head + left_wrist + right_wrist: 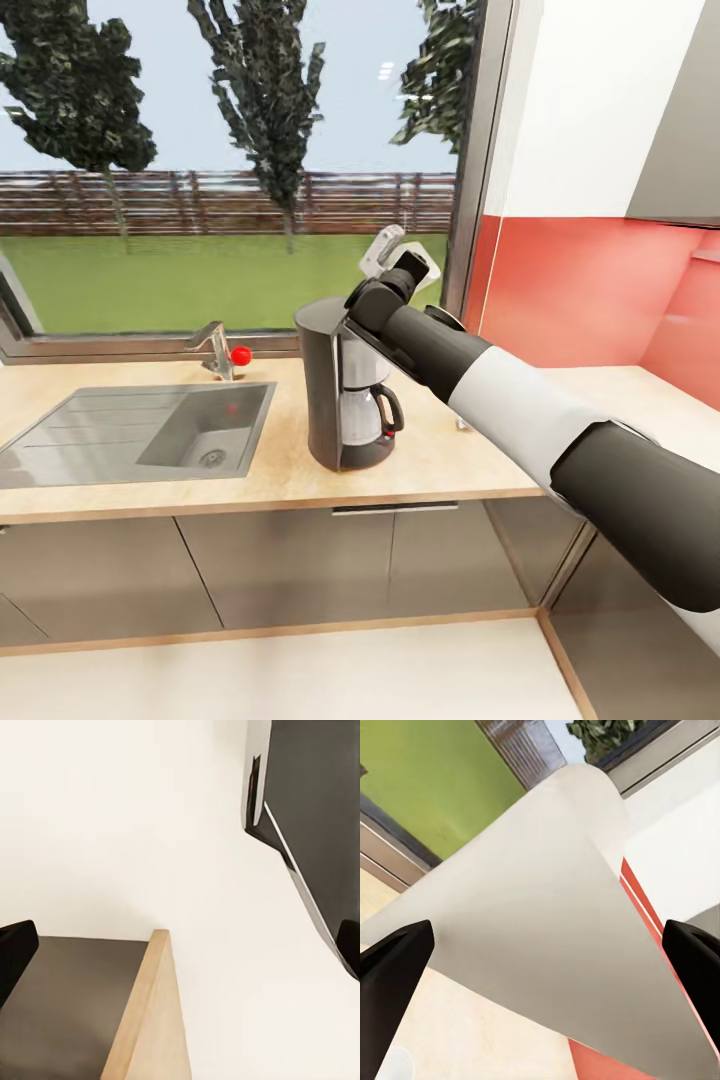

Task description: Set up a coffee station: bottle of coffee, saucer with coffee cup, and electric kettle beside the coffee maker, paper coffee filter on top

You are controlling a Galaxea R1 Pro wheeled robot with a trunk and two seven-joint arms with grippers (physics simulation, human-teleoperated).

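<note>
The coffee maker (345,395) stands on the kitchen countertop (450,465), just right of the sink, with its glass carafe in place. My right gripper (400,258) hangs a little above the machine's top right, shut on the paper coffee filter (383,246). In the right wrist view the white filter cone (540,922) spreads wide between the two dark fingertips (394,964), clear of the counter. My left gripper (180,952) is open, with nothing between its fingers. It faces a pale surface and a wooden edge.
A steel sink (120,430) with a tap (212,350) lies left of the machine, under a large window. A red backsplash (560,290) runs behind the right end of the counter. A small white round thing (394,1066) sits on the counter below my right gripper.
</note>
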